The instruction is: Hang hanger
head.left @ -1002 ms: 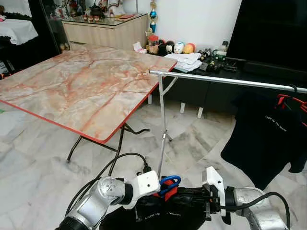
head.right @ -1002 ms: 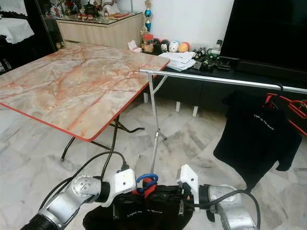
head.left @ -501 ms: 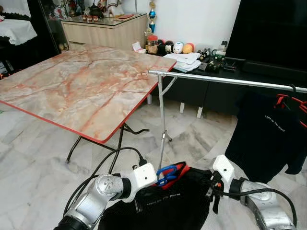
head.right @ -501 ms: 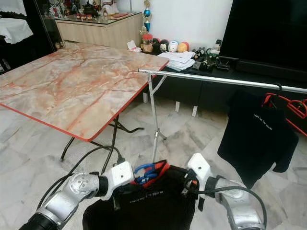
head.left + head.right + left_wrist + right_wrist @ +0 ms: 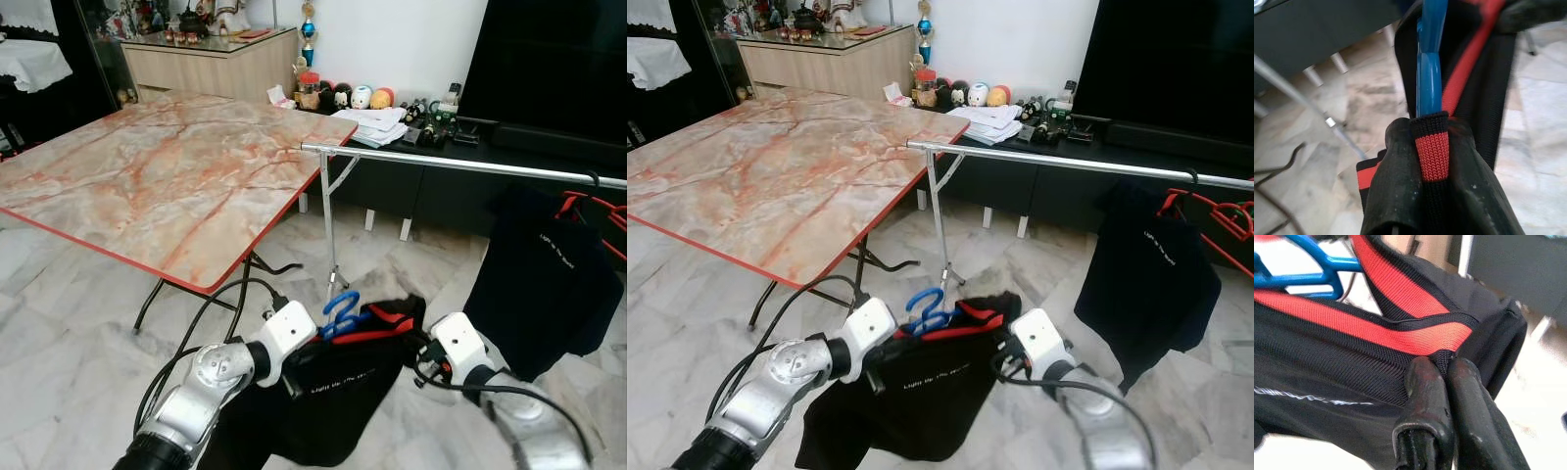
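A blue hanger (image 5: 341, 311) carries a black shirt (image 5: 338, 387) with red trim, held up between my two arms low in front of me. My left gripper (image 5: 306, 345) is shut on the shirt's ribbed collar at the foot of the blue hanger (image 5: 1429, 73); one finger (image 5: 1396, 196) presses the cloth. My right gripper (image 5: 419, 345) is shut on the shirt's ribbed collar, its fingers (image 5: 1425, 396) pinched together. The silver rail (image 5: 460, 164) runs above and behind the hanger's hook.
A second black shirt (image 5: 544, 279) and red hangers (image 5: 588, 206) hang at the rail's right end. The rail's upright post (image 5: 328, 225) stands just behind the hanger. A marble folding table (image 5: 167, 176) is to the left, a low dark cabinet (image 5: 441, 191) behind.
My left arm has lifted the shirt and hanger up and forward toward the rail. The shirt now hangs spread between the grippers, and the blue hook stands higher.
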Controlling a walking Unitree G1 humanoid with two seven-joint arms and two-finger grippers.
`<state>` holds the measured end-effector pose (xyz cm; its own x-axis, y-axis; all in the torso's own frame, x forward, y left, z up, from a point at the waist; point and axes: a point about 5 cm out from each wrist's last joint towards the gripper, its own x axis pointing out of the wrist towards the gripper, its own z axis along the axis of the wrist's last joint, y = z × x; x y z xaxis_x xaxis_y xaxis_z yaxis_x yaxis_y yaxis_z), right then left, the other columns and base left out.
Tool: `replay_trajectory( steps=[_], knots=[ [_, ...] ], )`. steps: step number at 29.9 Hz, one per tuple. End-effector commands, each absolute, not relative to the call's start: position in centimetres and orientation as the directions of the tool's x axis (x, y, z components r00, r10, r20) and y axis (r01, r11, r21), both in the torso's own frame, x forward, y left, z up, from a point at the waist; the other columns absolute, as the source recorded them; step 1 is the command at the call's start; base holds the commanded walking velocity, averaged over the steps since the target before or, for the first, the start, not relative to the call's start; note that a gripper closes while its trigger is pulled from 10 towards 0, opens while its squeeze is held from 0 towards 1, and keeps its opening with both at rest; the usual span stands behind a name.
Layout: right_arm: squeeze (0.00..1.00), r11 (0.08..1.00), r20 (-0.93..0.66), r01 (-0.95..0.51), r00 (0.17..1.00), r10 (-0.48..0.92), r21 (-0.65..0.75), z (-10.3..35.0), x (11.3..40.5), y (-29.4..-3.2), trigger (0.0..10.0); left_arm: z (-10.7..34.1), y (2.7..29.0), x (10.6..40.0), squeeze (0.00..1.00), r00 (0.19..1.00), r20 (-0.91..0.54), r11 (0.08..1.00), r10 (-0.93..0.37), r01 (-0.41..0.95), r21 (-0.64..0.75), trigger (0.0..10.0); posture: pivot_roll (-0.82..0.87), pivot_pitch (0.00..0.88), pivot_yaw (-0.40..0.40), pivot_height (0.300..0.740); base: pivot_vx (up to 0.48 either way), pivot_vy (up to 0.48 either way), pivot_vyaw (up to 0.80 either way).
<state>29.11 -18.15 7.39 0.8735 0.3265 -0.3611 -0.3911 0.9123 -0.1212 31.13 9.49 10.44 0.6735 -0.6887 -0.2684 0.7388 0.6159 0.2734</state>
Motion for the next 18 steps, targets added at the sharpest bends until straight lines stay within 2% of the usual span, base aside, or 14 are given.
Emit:
replay_trajectory(
  steps=[1,3,7,8,9,11,13,14,17,18],
  knots=[
    [0.0,0.979,-0.384,-0.168,0.916,0.112,-0.116,7.5,28.6,-21.7,0.0,10.8,12.8,32.4,0.0,0.799,-0.258,0.739,-0.543,0.6,0.306,0.0,0.12,0.0,0.016,0.74,0.0,0.0,0.0],
    [0.0,0.989,-0.403,-0.144,0.908,0.114,-0.046,7.5,27.9,-20.5,0.0,11.0,13.5,33.2,0.0,0.854,-0.243,0.799,-0.46,0.518,0.305,0.0,0.12,0.0,0.015,0.74,0.0,0.0,0.0],
    [0.0,0.989,-0.491,-0.143,0.865,0.103,-0.045,6.2,26.5,-19.4,0.0,11.4,14.2,33.9,0.0,0.909,-0.204,0.871,-0.364,0.409,0.27,0.0,0.11,0.0,0.009,0.74,0.0,0.0,0.0],
    [0.0,0.998,-0.541,-0.057,0.841,0.033,-0.028,4.9,25.9,-19.8,0.0,11.7,14.2,34.2,0.0,0.919,-0.187,0.892,-0.347,0.385,0.237,0.0,0.11,0.0,0.007,0.74,0.0,0.0,0.0],
    [0.0,0.998,-0.541,-0.057,0.841,0.033,-0.028,4.9,25.9,-19.8,0.0,11.7,14.2,34.2,0.0,0.919,-0.187,0.892,-0.347,0.385,0.237,0.0,0.11,0.0,0.007,0.74,0.0,0.0,0.0],
    [0.0,0.996,-0.595,0.077,0.803,-0.041,0.035,3.5,25.3,-20.4,0.0,11.8,13.7,34.1,0.0,0.906,-0.179,0.882,-0.384,0.417,0.22,0.0,0.11,0.0,0.007,0.74,0.0,0.0,0.0],
    [0.0,0.979,-0.626,0.177,0.776,-0.077,0.099,2.6,25.0,-20.8,0.0,11.6,12.3,33.3,0.0,0.836,-0.207,0.808,-0.508,0.546,0.223,0.0,0.12,0.0,0.006,0.74,0.0,0.0,0.0],
    [0.0,0.978,-0.617,0.175,0.784,-0.067,0.116,2.7,25.2,-20.9,0.0,11.2,11.3,32.3,0.0,0.754,-0.246,0.712,-0.609,0.656,0.249,0.0,0.12,0.0,0.006,0.74,0.0,0.0,0.0],
    [0.0,0.997,-0.565,0.029,0.825,0.019,0.076,4.2,26.4,-20.4,0.0,10.4,10.3,30.1,0.0,0.582,-0.33,0.485,-0.743,0.808,0.333,0.0,0.11,0.0,0.009,0.74,0.0,0.0,0.0],
    [0.0,0.998,-0.561,0.025,0.828,0.014,0.062,4.5,26.6,-20.5,0.0,10.3,10.4,30.0,0.0,0.58,-0.338,0.487,-0.741,0.811,0.323,0.0,0.11,0.0,0.008,0.74,0.0,0.0,0.0]
  ],
)
